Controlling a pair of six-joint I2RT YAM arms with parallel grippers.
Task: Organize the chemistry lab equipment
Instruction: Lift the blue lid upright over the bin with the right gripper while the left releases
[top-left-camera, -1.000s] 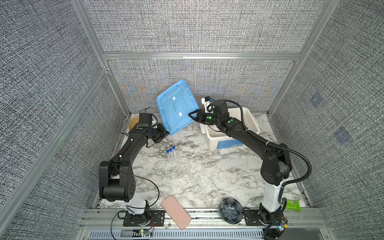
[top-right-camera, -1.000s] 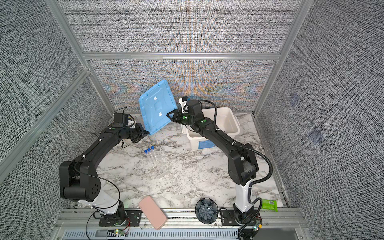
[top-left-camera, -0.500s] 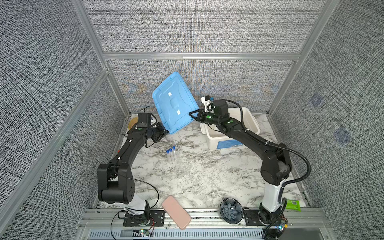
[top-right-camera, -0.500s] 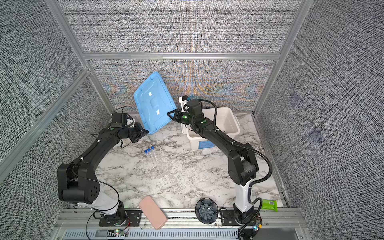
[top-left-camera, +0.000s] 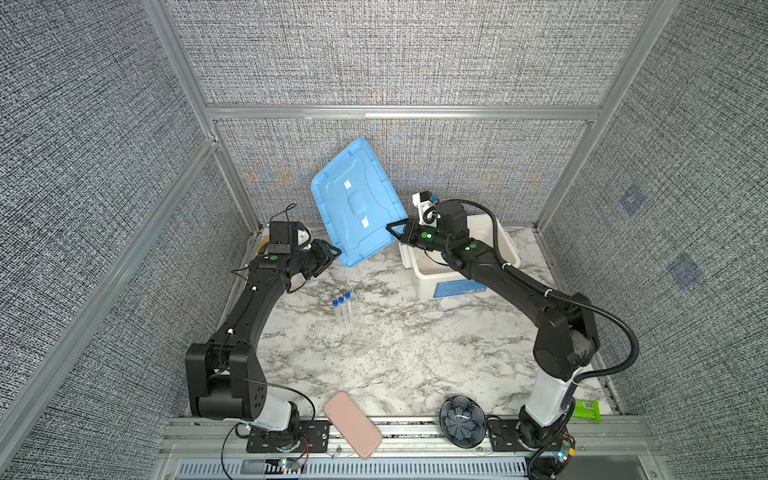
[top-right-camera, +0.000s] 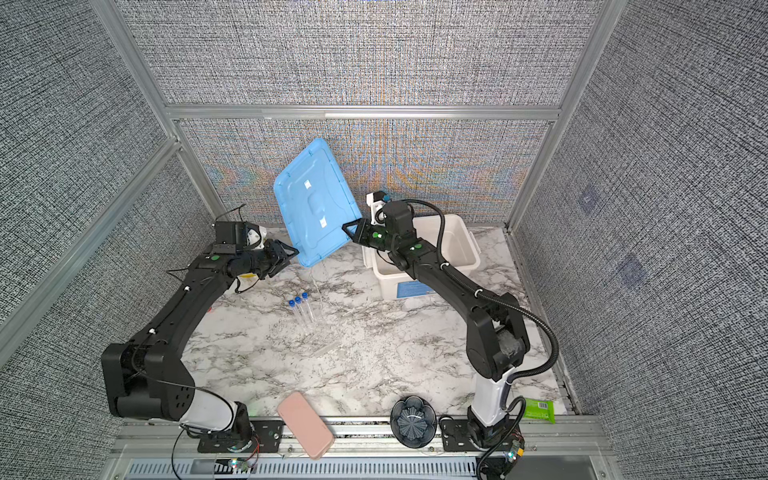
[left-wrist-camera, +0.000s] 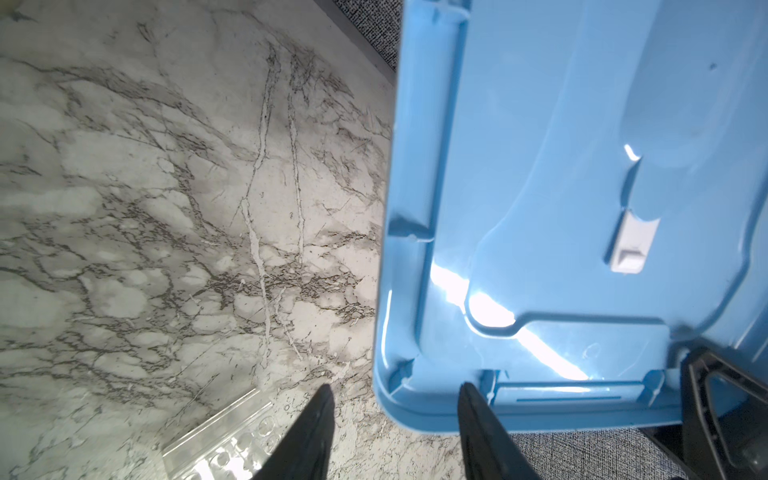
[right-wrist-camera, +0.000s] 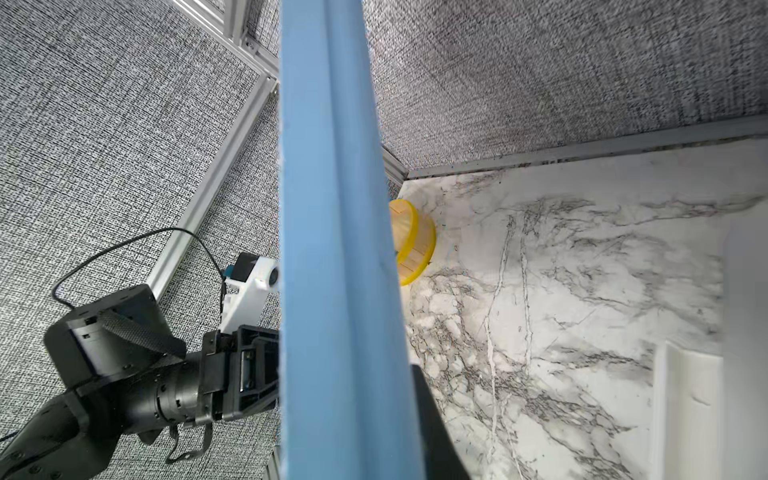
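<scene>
Chemistry lab equipment is not yet put away. The task looks to be at an early step: the storage bin is open and nothing shows inside it.

Nearest the viewer, along the front edge, lie a pink flat case (top-left-camera: 352, 417), a dark flower-shaped bowl (top-left-camera: 462, 419) and a green packet (top-left-camera: 586, 409), none of them part of the job. Further in, near the middle of the marble table (top-left-camera: 436, 361), three slim clear tubes with blue caps (top-left-camera: 341, 309) lie side by side, and neither arm touches them. Other small tools are too fine to make out.

Beyond the tubes, the left gripper (top-left-camera: 332, 253) hovers with its fingers (left-wrist-camera: 316, 432) apart, holding nothing. The lower corner of a blue lid (top-left-camera: 357, 208) sits at their tips. A clear plastic piece with round holes (left-wrist-camera: 216, 440) lies on the marble close by. The right gripper (top-left-camera: 390, 228) is clamped on another edge of the lid and holds it tilted in the air. Behind that arm stands the white bin (top-left-camera: 509, 245), lidless, towards the back right.

Left to do, it seems: set the lid aside, then move the tubes and any other tools into the bin.

A yellow round thing (right-wrist-camera: 413, 241) sits in the far left corner. Grey woven wall panels (top-left-camera: 395, 54) in aluminium frames enclose the table on three sides.
</scene>
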